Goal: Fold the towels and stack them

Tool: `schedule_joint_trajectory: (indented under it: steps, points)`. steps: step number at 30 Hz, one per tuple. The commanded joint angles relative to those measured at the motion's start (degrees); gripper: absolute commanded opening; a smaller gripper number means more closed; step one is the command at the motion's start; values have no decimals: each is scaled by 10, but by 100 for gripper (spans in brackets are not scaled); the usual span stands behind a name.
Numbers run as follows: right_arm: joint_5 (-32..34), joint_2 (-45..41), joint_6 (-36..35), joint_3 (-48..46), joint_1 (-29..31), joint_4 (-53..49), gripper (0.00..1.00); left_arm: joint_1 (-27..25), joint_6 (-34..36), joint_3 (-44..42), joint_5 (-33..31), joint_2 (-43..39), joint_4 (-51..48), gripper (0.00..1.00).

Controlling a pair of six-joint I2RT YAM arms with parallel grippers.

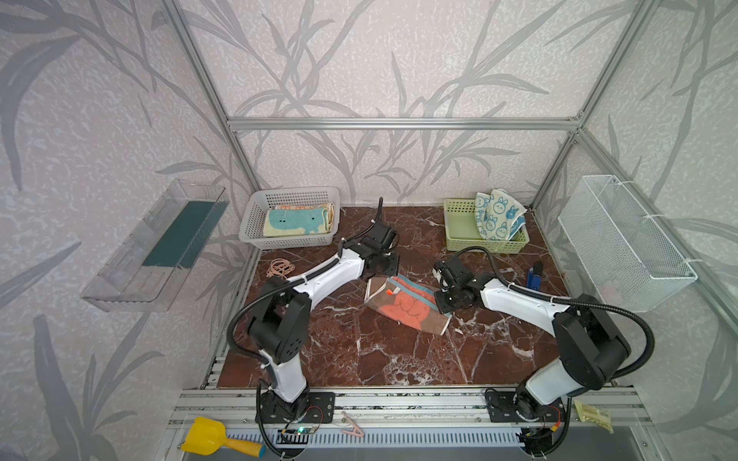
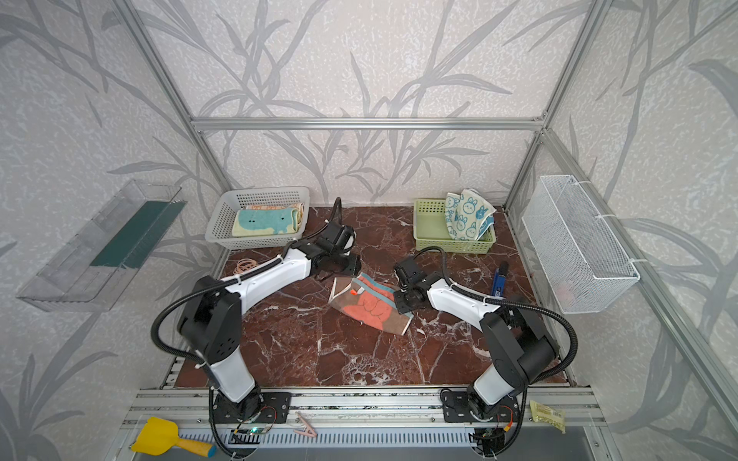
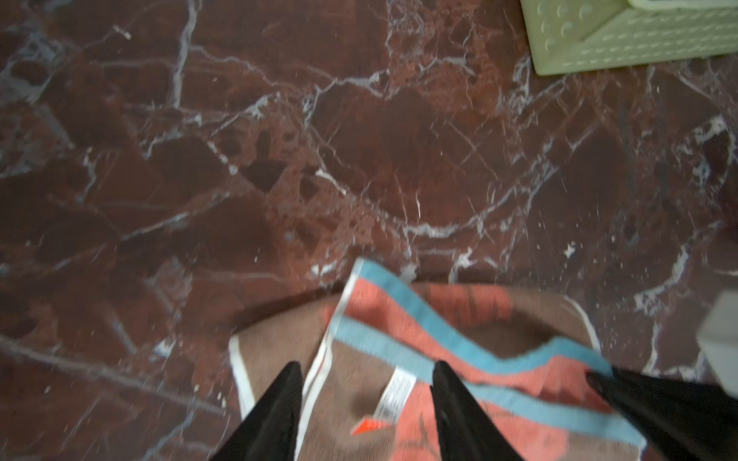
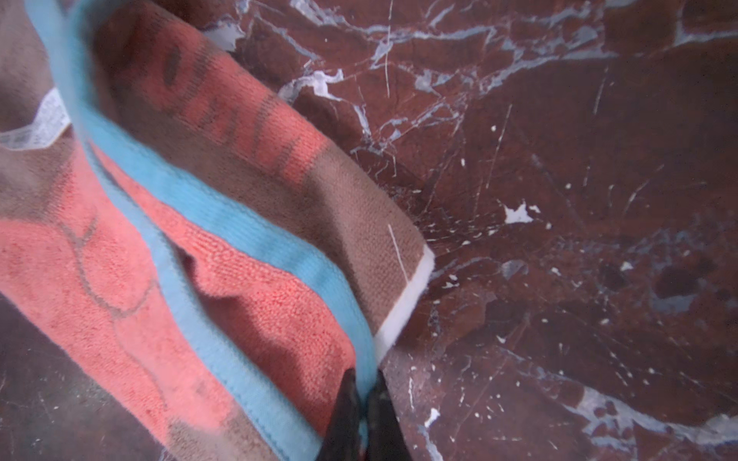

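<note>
The brown towel (image 1: 405, 305) lies rumpled in the middle of the table (image 1: 359, 351), its blue-striped edge lifted. The right gripper (image 4: 363, 377) is pinched tight on that blue edge. The left gripper (image 3: 366, 367) hangs over the towel's other end, jaws apart and gripping nothing, its fingers straddling the white hem. A teal towel (image 1: 293, 223) lies in the white basket (image 1: 255, 215) and a bunny towel (image 1: 497, 215) slumps in the green basket (image 1: 459, 239).

I see open tabletop (image 1: 359, 355) across the front; farther back the brown towel (image 1: 403, 309), the white basket (image 1: 287, 241) and the green basket (image 1: 483, 245), 3 obstacles, block low passes.
</note>
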Motion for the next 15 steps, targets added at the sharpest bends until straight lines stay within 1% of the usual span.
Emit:
schedule_joint_trajectory:
  steps: [1, 7, 11, 15]
  points:
    - [13, -1, -7, -8, 3, -7, 0, 5, -2, 58, -1, 66, -75, 55]
    - [16, 7, -9, -10, 3, -5, 0, 6, -2, 115, 7, 142, -82, 60]
    - [16, 16, -10, -7, 3, -3, 0, 7, 4, 139, 42, 170, -92, 61]
    - [15, 27, -12, 0, 3, -3, 0, 6, 2, 136, 71, 181, -89, 61]
